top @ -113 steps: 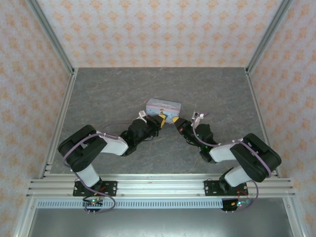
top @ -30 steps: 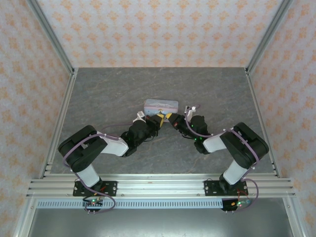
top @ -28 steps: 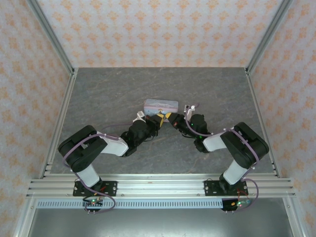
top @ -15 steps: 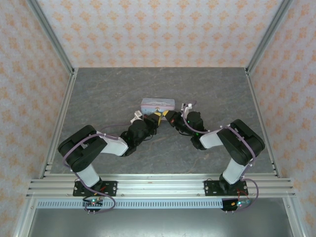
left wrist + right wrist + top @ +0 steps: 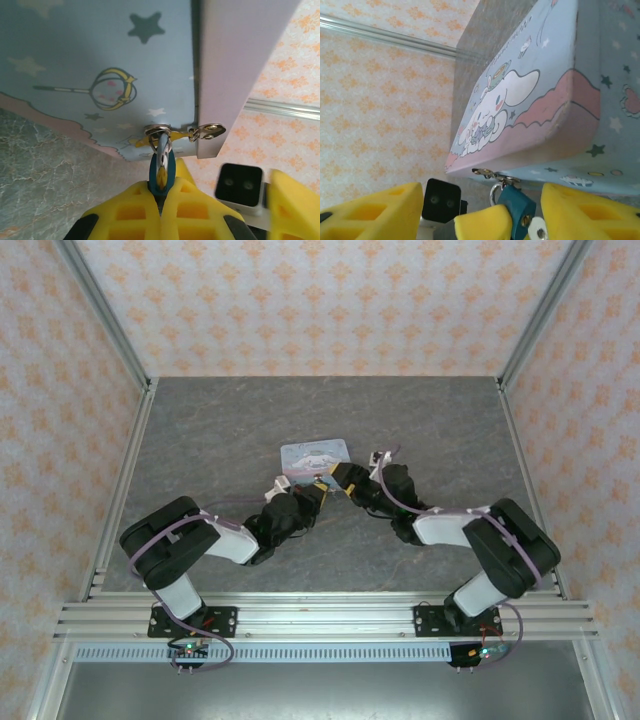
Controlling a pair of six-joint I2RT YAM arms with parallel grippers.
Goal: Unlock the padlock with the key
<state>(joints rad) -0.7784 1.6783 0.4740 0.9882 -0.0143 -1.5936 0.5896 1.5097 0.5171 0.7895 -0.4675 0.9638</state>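
From the top camera the padlock is too small to make out. The left fingers (image 5: 320, 490) and the right fingers (image 5: 346, 478) are meeting at the near edge of the tin (image 5: 315, 454), which is sitting mid-desk (image 5: 220, 430) with its printed lid showing. They are covering the spot where the lock is hanging.

In the left wrist view the left fingers (image 5: 170, 207) are clenching the teal padlock (image 5: 162, 172), hiding most of its body. It is showing edge-on, its long axis running straight up from the fingers. Its shackle (image 5: 161, 145) is pointing up and passing through the metal hasp (image 5: 186, 131) on the tin's (image 5: 100, 60) front. Behind, blurred, the right wrist's camera block (image 5: 241, 186) is showing.

In the right wrist view the right fingers (image 5: 587, 210) are standing released, wide apart. The padlock (image 5: 519, 205) is sitting between them without touching either. Here it is leaning, shackle end up-left toward the hasp (image 5: 492, 175) and body down-right. One yellow left finger (image 5: 480, 220) is pressing against its side.

A small silver disc (image 5: 537, 232) is sitting at the lock's lower end, partly cut off by the frame's bottom edge. Whether it is the key or the lock's own face cannot be told.
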